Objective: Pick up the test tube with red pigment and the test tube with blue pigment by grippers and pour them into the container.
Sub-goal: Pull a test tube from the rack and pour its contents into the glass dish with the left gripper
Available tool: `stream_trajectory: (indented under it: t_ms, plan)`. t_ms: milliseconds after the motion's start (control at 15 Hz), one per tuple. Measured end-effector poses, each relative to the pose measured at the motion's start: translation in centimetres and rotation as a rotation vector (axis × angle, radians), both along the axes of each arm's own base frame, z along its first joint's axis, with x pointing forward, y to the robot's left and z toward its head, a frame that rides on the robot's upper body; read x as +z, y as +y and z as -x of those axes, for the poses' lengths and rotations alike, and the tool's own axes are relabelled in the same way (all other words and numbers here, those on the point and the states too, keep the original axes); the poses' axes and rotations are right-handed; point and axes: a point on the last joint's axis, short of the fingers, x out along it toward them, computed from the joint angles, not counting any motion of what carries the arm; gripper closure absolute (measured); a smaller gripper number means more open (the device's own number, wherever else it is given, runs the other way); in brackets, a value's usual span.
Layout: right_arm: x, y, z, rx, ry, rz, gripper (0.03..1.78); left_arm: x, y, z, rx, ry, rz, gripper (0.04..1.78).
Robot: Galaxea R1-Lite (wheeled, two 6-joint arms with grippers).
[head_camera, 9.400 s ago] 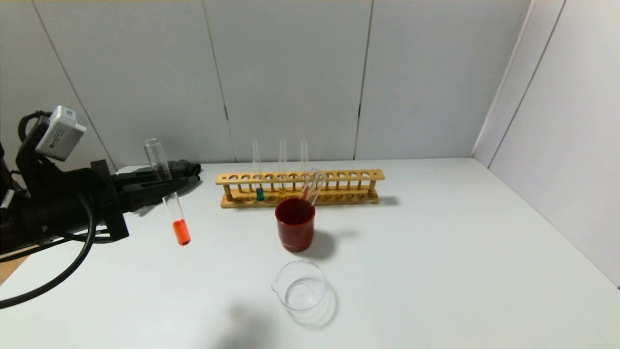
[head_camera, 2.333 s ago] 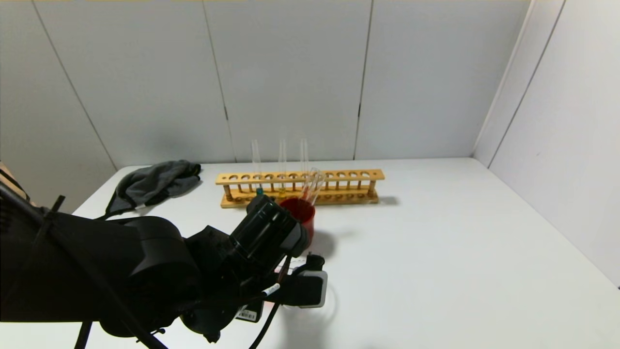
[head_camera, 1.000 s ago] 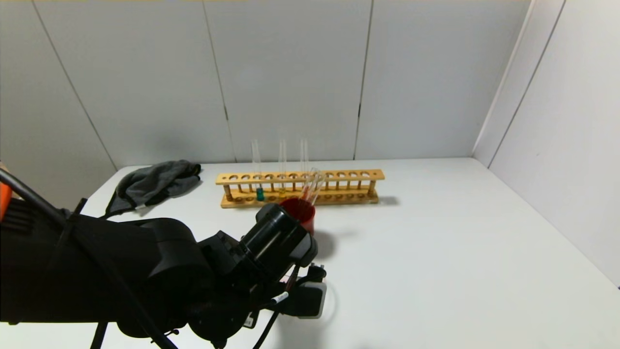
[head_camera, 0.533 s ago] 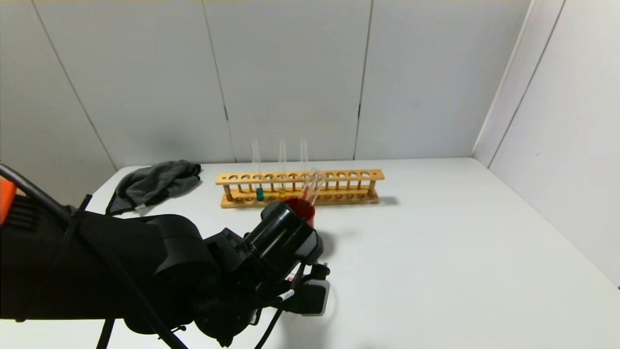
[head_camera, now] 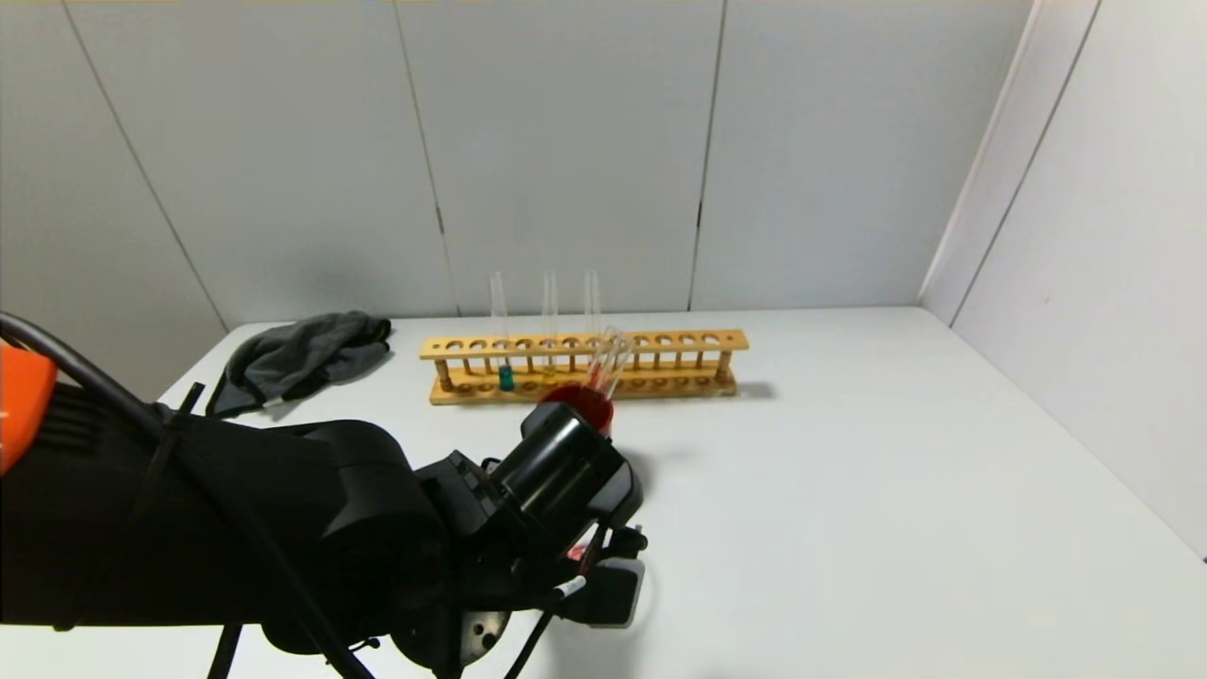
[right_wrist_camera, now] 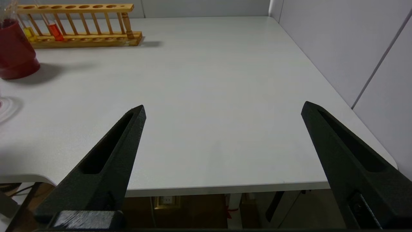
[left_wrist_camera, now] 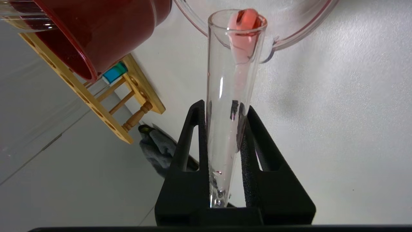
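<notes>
White tabletop setup: left gripper (left_wrist_camera: 224, 129) is clamped on the red tube (left_wrist_camera: 233, 80), tipped mouth-down so pigment runs to the beaker (left_wrist_camera: 289, 35) just beyond its fingertips, while right gripper (right_wrist_camera: 222, 112) idles wide.

Red tube tipped over the beaker, teal tube racked

The test tube with red pigment (left_wrist_camera: 233, 96) is clamped in the left hand (left_wrist_camera: 223, 129), its open mouth over the rim of the container (left_wrist_camera: 283, 38), pinkish-red liquid pooled at the lip. The clear container sits on the white worktop. The test tube with blue pigment (head_camera: 505, 375) stands upright in its rack at twelve o'clock from the hand.
</notes>
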Motion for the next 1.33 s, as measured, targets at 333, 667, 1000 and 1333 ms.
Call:
stream_trajectory:
  t_ms: [333,667,1000,1333]
  plan:
    - [0.00,0.00,0.00,0.000,0.000,0.000,0.11,0.03,0.02,0.04,-0.003,-0.001,-0.029,1.49]
    - [0.00,0.00,0.00,0.000,0.000,0.000,0.11,0.08,-0.08,0.09,-0.010,0.001,-0.037,1.49]
    - [0.00,0.00,0.00,0.001,0.000,0.000,0.11,0.02,-0.17,0.05,-0.013,0.003,-0.042,1.49]
    - [0.00,0.00,0.00,0.001,0.000,0.000,0.11,0.02,-0.19,0.07,-0.016,0.004,-0.046,1.49]
